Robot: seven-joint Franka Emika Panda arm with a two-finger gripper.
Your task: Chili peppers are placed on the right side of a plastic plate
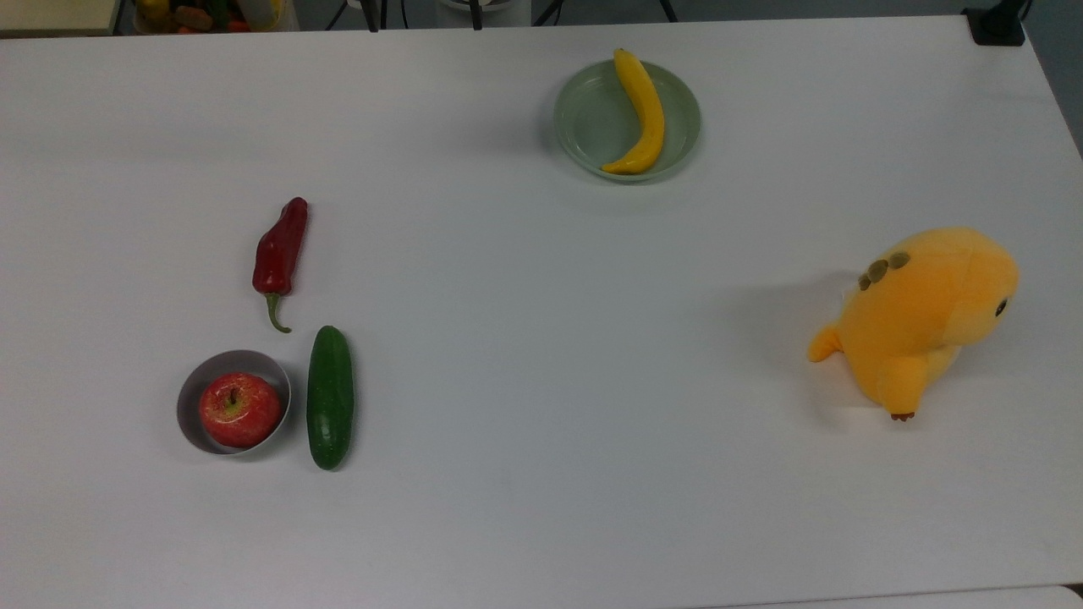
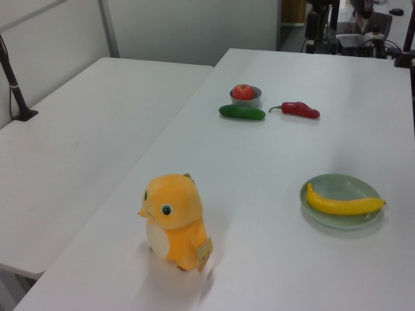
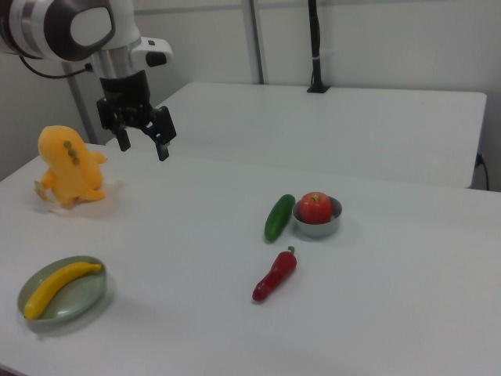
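A dark red chili pepper with a curved green stem lies flat on the white table, at the top view's left; it also shows in the left view and the right view. The pale green plastic plate sits far from it, near the top view's upper middle, with a yellow banana lying in it. In the right view my gripper hangs open in the air at the upper left, high above the table and well away from both chili and plate, nothing between its fingers.
A dark green cucumber lies just below the chili, beside a grey bowl holding a red apple. An orange plush toy stands at the top view's right. A second white table adjoins on the left view's left.
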